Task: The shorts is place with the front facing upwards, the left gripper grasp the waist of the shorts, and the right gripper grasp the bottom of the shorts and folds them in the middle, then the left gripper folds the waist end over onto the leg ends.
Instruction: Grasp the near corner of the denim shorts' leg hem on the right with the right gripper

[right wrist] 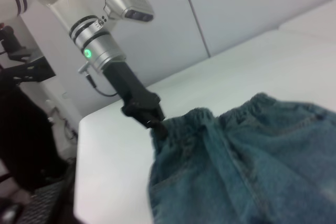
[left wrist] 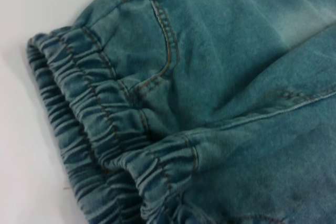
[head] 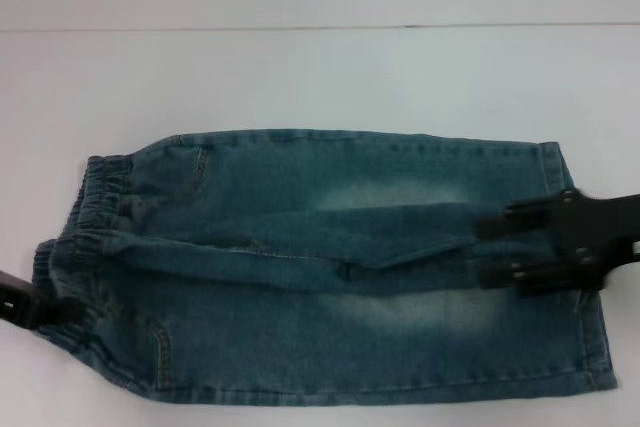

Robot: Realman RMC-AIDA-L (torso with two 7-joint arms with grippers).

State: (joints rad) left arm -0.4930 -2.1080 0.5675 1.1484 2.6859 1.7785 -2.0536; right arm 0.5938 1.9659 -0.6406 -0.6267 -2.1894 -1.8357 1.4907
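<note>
At the waist (head: 95, 209) of the shorts (head: 330, 267), on the side nearest the robot, the left gripper (head: 30, 305) has its fingertips buried in the puckered elastic band. The right wrist view shows it pressed into the gathered denim at that corner (right wrist: 157, 125), apparently pinching it, which suits the need to lift this end without the band slipping. The shorts lie flat on the white table (head: 320, 77), waist toward the robot's left, front up, with a crease running along the middle from the waist.

At the opposite end from the waist, the right gripper (head: 490, 250) hangs over the leg ends (head: 570, 277), its two black fingers spread apart, one either side of the inner seam between the two legs. It holds nothing yet; it still has to come down and line up to close on the hem there, so both ends can rise together for the lengthwise fold. The pocket stitching (left wrist: 165, 40) sits just beside the waist.
</note>
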